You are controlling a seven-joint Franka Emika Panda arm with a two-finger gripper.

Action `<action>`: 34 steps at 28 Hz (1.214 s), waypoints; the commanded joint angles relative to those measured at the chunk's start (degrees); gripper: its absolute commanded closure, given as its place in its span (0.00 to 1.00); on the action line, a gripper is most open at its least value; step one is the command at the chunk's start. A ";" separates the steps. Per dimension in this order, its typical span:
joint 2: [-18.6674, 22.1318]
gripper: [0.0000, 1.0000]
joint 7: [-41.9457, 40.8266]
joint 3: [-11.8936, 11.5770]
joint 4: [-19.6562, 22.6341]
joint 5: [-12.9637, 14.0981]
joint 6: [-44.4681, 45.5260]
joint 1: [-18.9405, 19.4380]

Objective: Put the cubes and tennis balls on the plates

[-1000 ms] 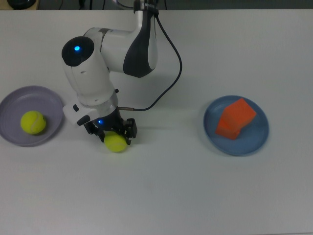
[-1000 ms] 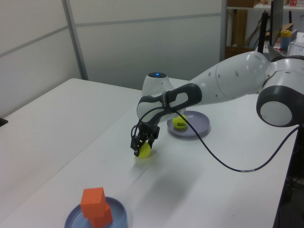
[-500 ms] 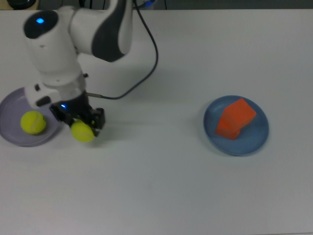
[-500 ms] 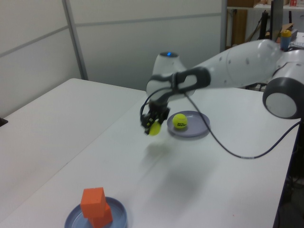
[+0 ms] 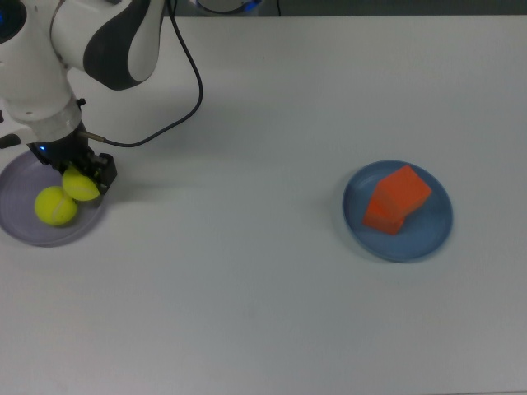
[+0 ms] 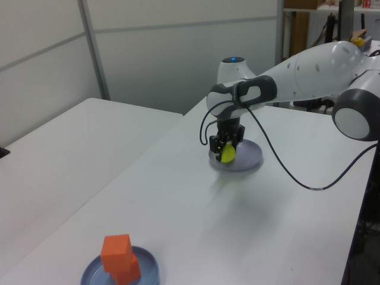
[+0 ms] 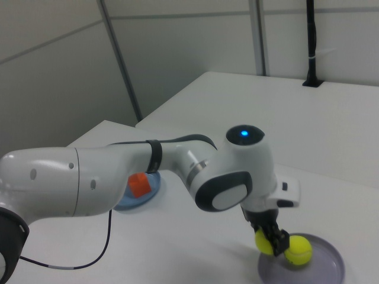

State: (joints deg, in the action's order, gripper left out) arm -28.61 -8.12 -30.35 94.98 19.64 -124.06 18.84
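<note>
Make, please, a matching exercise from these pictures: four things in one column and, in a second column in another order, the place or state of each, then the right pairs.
Things:
1. the held tennis ball
2. the second tennis ball
3. the orange cubes
4. the black cable

Places or states:
A. stacked on the blue plate
B. lying free on the lavender plate
C. gripped in the pincer, over the lavender plate's rim
D. hanging in a loop from the arm, above the white table

Pairs: 1-C, 2-B, 3-A, 4-D
</note>
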 commanded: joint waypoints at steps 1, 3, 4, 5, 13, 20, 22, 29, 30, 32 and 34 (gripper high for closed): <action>0.84 1.00 -1.89 -0.68 1.35 -1.01 0.22 -0.82; 0.75 1.00 -2.16 -0.68 1.61 -1.01 0.13 -1.08; 0.75 1.00 -2.25 -0.68 1.62 -1.01 0.13 -1.26; 0.75 1.00 -2.51 -0.68 1.70 -1.10 0.13 -1.35; 1.19 0.00 -4.18 -1.20 2.32 -1.27 0.66 -1.44; 4.88 0.00 -4.27 -1.91 1.35 -1.54 5.05 -1.09; 7.07 0.00 -3.83 -1.65 0.48 -2.32 7.67 -0.82; 10.15 0.00 -0.41 -0.86 -2.86 -4.43 13.93 2.07; 10.51 0.00 0.47 -0.33 -2.87 -5.05 14.02 2.43; 11.56 0.00 2.40 1.60 -2.95 -6.45 14.28 2.52; 13.66 0.00 5.03 4.84 -3.30 -8.64 14.72 2.43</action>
State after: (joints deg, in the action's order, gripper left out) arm -18.26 -8.29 -29.76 91.48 15.31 -110.75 20.22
